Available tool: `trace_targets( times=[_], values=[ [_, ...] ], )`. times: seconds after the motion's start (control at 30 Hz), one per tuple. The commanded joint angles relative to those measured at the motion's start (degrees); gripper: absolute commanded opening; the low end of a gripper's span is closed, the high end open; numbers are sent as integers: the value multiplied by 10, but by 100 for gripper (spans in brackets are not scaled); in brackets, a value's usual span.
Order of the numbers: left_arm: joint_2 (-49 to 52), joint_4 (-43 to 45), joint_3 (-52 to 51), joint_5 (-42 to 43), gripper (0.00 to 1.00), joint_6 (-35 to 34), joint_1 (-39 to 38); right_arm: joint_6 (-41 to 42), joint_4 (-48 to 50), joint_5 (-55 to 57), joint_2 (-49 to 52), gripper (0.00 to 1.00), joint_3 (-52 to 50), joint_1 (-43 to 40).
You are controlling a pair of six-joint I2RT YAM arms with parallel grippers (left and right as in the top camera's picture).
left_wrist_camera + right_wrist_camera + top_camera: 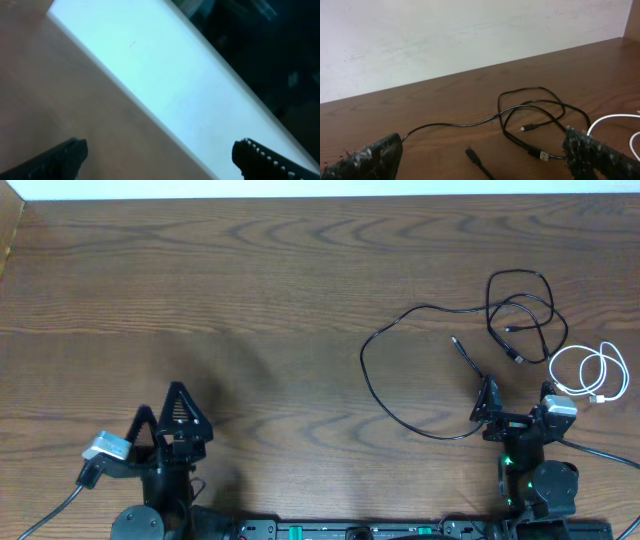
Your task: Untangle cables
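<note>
The black cable (364, 361) lies at the right of the table as one wide loop plus a small tangle (520, 310) of coils farther back. The white cable (583, 348) is coiled beside it at the right edge. My right gripper (518, 390) stands open just in front of both and holds nothing. In the right wrist view the black cable (520, 107) and its plug ends (545, 156) lie between and beyond the open fingers (585, 150). The white cable (612, 116) shows at far right. My left gripper (160, 402) is open at the front left, far from the cables.
The wooden table (250, 280) reaches back to a white wall (445, 40). The left wrist view shows only bare wood (60, 90), the white wall (165, 75) and a dark area beyond it between its open gripper (160, 150). Both arm bases sit along the front edge.
</note>
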Motion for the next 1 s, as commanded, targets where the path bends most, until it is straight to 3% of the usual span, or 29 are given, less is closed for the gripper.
trace_targets(
  times=[0.0, 0.23, 0.47, 0.87, 0.97],
  values=[
    [-2, 61, -34, -12, 98, 33, 3, 2, -2, 2, -2, 99, -1, -4],
    [-2, 221, -117, -12, 98, 39, 3, 2, -2, 2, -2, 99, -1, -4],
    [-2, 321, -183, -3, 98, 41, 3, 2, -2, 2, -2, 99, -1, -4],
    [-2, 389, -228, 45, 98, 90, 3, 2, -2, 2, -2, 99, -1, -4],
    [-2, 428, -228, 89, 98, 143, 3, 2, -2, 2, -2, 99, -1, -4]
  ],
)
